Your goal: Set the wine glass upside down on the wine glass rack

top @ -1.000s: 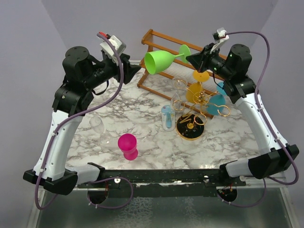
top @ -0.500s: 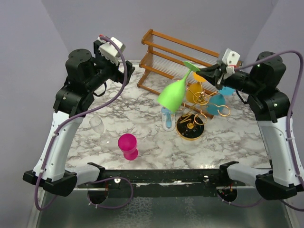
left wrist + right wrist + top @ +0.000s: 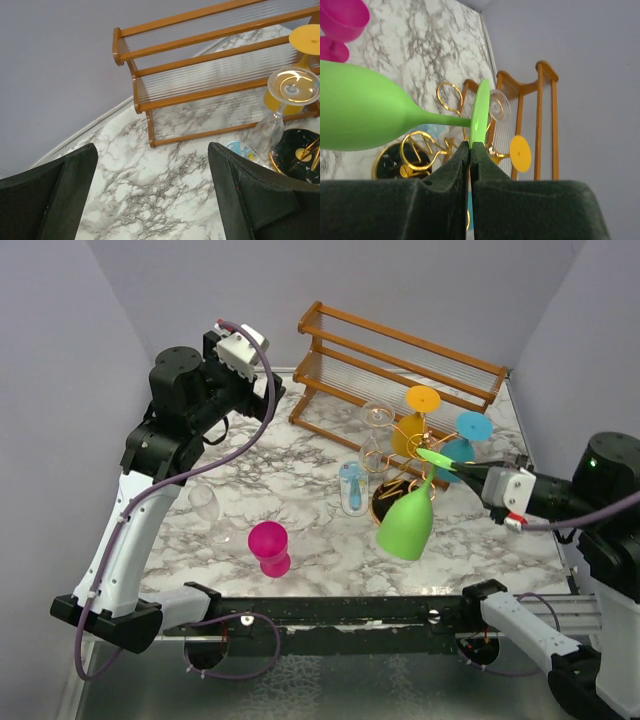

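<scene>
The right gripper [image 3: 465,471] pinches the thin rim of the green glass's [image 3: 405,525] foot between closed fingers. The glass hangs bowl-down in the air, just in front of the gold rack [image 3: 388,498], not yet on a loop. The left gripper [image 3: 152,170] is wide apart and holds nothing. Hazards: an edge grip on a flat disc gives little resistance to rotation, so the bowl's weight may swing or slip the glass. A low or skewed approach may drive the bowl into the rack base or the wire loops. Contact may also dislodge the yellow glass [image 3: 420,415] or teal glass [image 3: 470,430] hung there. No legible writing or brand is visible.
</scene>
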{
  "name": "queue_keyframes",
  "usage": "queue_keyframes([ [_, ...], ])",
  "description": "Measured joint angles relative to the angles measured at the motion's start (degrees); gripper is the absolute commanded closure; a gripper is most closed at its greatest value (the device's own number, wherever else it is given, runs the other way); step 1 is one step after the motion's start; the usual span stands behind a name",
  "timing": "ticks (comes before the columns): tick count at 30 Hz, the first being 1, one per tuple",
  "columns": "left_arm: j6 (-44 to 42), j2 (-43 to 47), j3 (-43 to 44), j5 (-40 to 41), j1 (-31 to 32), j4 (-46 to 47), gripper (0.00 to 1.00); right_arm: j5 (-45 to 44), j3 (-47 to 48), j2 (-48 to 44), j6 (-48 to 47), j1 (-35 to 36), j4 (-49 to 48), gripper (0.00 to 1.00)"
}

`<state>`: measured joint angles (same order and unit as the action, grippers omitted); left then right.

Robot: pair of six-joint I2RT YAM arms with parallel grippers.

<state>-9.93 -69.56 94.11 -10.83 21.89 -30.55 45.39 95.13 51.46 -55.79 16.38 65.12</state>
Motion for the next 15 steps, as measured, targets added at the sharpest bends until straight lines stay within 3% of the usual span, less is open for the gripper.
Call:
queue_keyframes([
  [8,-0.7,0.0,-1.1,0.0,-0.2,0.0,0.05,-6.9,-4.0,-11.0,-4.8,-2.8,7.2,0.99],
  [15,-1.0,-0.3,-1.1,-0.1,-0.6,0.1,0.05,-14.0,-10.1,-14.3,-6.0,-3.7,8.6,0.99],
])
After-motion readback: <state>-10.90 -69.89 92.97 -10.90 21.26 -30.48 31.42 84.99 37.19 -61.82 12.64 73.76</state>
